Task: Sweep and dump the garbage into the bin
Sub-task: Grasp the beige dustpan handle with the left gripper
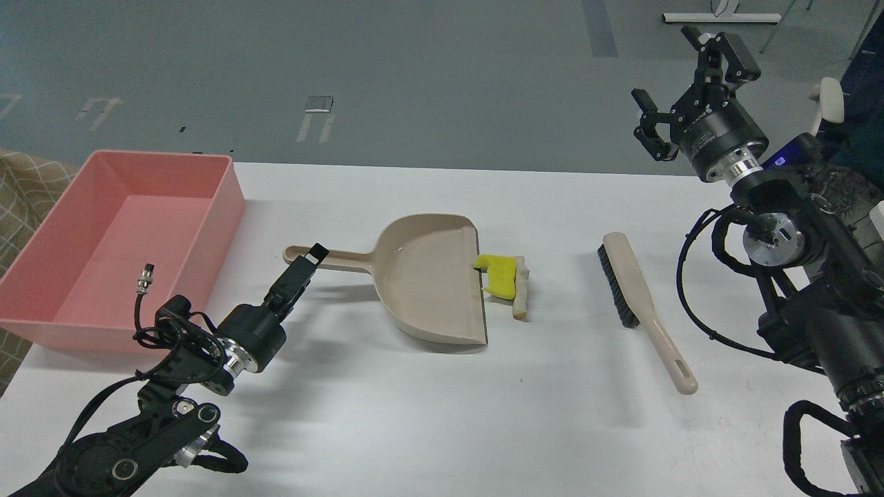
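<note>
The yellow spongy chunk (501,273) and the white bread slice (521,290) lie together on the white table, touching the open right edge of the beige dustpan (428,276). The pink bin (207,207) stands at the table's far left and looks empty. My left gripper (307,259) is at the tip of the dustpan's long handle (342,259), seen edge-on, so its two fingers cannot be told apart. My right gripper (685,83) is open and empty, raised high above the table's far right edge.
A beige hand brush (639,297) with black bristles lies on the table right of the garbage, handle toward me. A tan checked cloth (24,186) shows beyond the bin at the left edge.
</note>
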Robot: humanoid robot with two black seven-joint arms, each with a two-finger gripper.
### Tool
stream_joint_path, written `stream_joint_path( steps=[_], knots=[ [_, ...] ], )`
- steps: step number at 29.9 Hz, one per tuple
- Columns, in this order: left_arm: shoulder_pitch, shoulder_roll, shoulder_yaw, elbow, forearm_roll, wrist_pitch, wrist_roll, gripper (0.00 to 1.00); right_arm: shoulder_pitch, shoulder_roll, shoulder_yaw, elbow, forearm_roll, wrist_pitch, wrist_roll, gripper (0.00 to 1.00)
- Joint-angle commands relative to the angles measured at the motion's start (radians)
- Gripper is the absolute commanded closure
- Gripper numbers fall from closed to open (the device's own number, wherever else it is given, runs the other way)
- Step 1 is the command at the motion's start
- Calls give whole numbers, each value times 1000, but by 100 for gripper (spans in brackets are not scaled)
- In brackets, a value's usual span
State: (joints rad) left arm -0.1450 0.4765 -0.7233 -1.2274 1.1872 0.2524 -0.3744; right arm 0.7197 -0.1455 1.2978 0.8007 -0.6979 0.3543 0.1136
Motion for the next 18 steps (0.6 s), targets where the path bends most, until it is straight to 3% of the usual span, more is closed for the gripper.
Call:
stream_joint_path(
  steps=[1, 18],
  knots=[
    [1, -13, 1, 12, 2, 2, -1, 2, 0, 0, 0, -1, 0, 0, 0, 0],
    [-53, -44, 2, 69, 0, 2, 5, 6, -3, -2, 0, 0, 0, 0, 0, 0]
  ],
)
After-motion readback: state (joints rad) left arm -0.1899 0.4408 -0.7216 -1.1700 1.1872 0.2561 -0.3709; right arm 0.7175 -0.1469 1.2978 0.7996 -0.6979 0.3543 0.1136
